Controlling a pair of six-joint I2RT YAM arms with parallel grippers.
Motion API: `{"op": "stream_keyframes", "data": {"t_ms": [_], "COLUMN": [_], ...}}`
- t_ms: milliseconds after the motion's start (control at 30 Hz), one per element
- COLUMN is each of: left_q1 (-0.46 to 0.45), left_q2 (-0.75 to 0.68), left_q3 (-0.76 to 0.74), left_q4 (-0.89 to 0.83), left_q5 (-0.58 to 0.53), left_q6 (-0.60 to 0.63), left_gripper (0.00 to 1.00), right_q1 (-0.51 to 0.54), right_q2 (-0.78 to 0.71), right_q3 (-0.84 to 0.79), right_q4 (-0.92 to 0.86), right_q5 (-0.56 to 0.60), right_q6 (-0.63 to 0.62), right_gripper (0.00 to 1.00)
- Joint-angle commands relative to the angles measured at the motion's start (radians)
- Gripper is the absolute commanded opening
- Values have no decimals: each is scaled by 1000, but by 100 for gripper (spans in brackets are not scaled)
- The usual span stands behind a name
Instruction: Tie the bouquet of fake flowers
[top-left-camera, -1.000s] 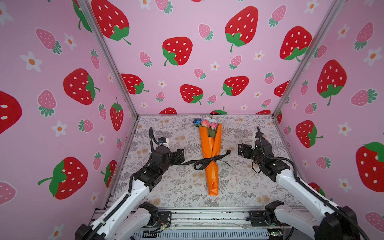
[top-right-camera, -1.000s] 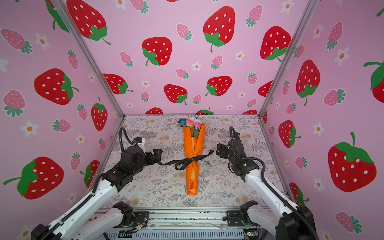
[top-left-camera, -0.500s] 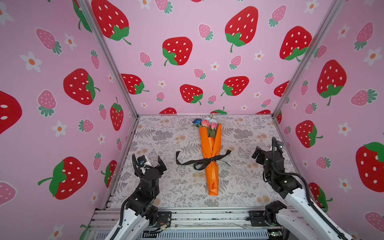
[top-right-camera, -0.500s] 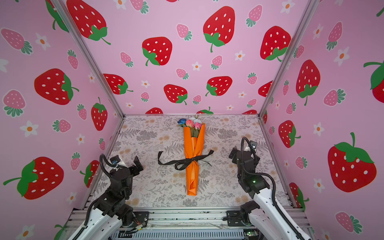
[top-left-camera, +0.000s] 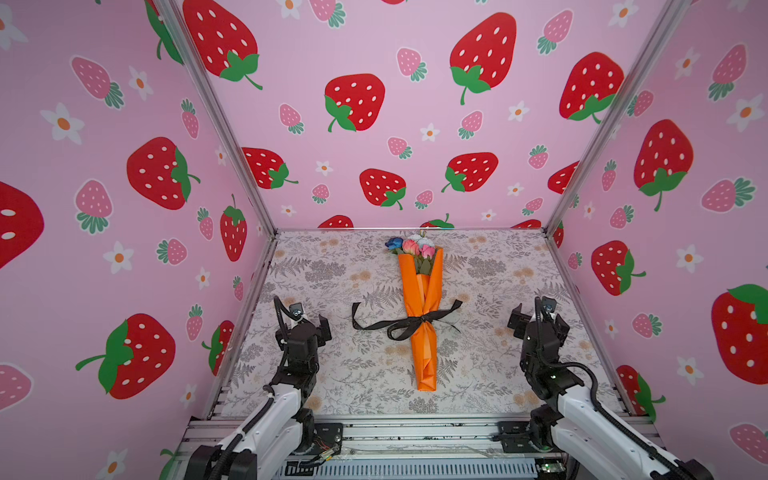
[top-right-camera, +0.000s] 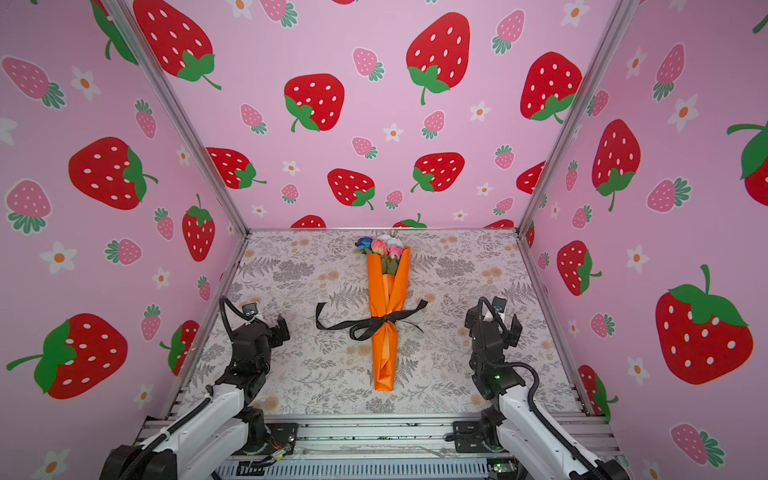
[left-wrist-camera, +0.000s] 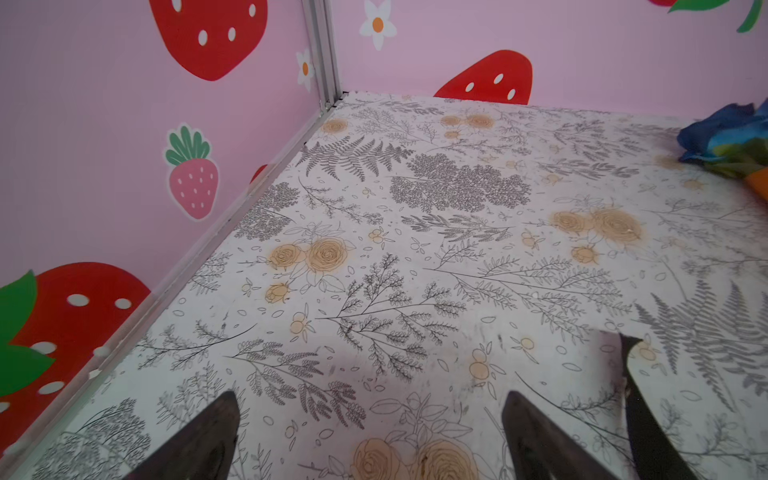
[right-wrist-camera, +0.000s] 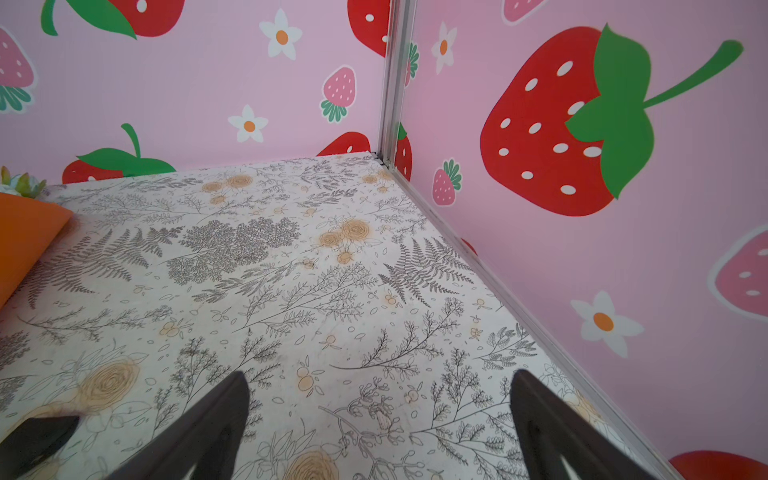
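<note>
Pink strawberry-print walls (top-left-camera: 374, 62) box in a floral mat (top-left-camera: 332, 374). The bouquet (top-left-camera: 422, 307) lies flat at the mat's centre in both top views, in orange paper, with blooms at 12 o'clock and the stem end at 6. A black ribbon (top-left-camera: 374, 326) is knotted round its lower half. One loop and a long tail run toward 9 o'clock, and a shorter tail runs toward 2. The left gripper (top-left-camera: 307, 328) sits at 8 o'clock and the right gripper (top-left-camera: 538, 322) at 4. Both have jaws spread wide, hold nothing, and are well apart from bouquet and ribbon. The tie looks finished. If the knot proves slack, the next move calls for each gripper to pinch a tail and pull outward.
</note>
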Motion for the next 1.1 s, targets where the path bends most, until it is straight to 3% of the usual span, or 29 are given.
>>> {"op": "stream_keyframes", "data": {"t_ms": [0,167,267,467,533,633,933,1000,1067], "left_q1": [30,58,75,196,222,178,154,153,152], "left_q2": [83,286,356,622,585,603,609,607,608], "left_q3": [30,50,104,108,180,284,294,296,297], "left_q4": [194,436,434,715,507,337,328,326,325], "left_q5": [129,218,259,469,513,538,533,534,533], "left_q6": [29,20,61,1,0,70,90,90,91], "left_gripper": [99,99,99,99,99,99,99,99,99], "right_q1": [-43,-125,-171,-230,-235,-238,-279,-297,-302], "right_q2": [14,92,150,339,414,532,852,807,832], "right_q3": [-20,-39,-58,-72,-69,-62,-9,66,69], "right_q4": [214,315,413,632,701,798,1068,840,876], "right_q5": [-25,-112,-178,-308,-338,-384,-509,-552,-617], "right_q6": [-81,-89,-88,-91,-100,-131,-171,-159,-183], "right_gripper": [100,100,100,100,100,100,100,100,100]}}
